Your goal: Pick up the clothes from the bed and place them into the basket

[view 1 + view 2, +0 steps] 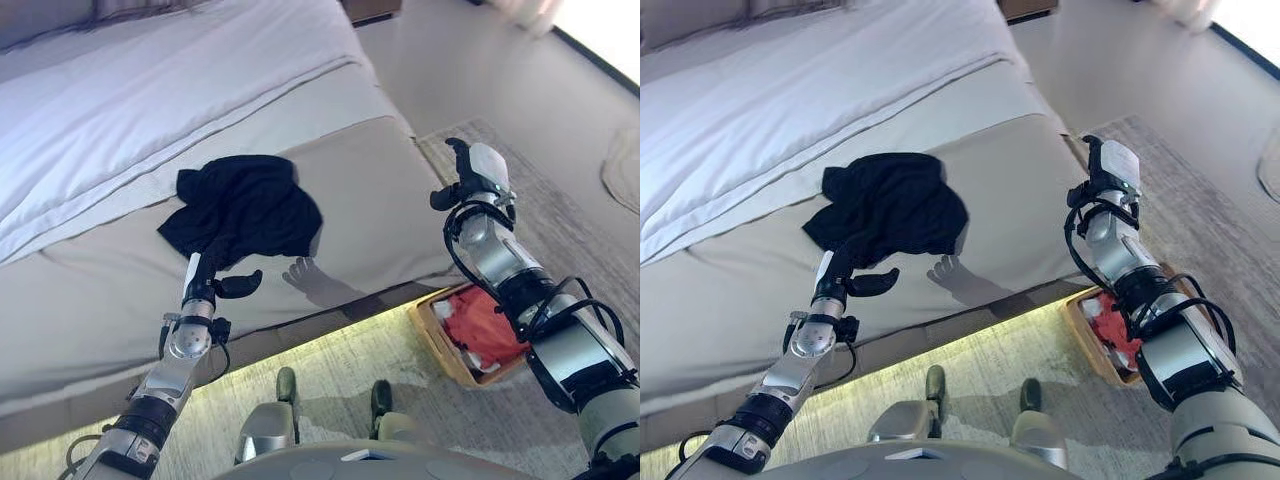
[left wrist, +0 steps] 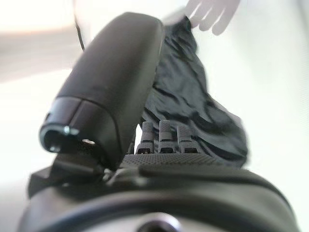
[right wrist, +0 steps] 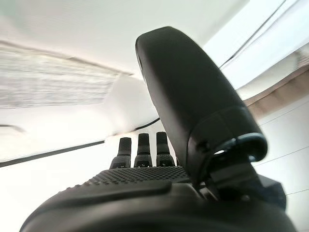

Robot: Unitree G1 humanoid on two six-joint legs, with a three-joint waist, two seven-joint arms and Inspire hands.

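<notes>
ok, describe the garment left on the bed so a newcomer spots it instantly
On the bed, find the beige cover across its foot end. The black garment lies crumpled there, just beyond the left hand. It is the only dark thing on the pale bedding.

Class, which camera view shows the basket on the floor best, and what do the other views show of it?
The left eye view: the basket sits on the rug beside the bed, its near rim and the red clothing inside exposed, though the right arm crosses it. The right eye view hides more of it behind that arm. Neither wrist view shows it.
</notes>
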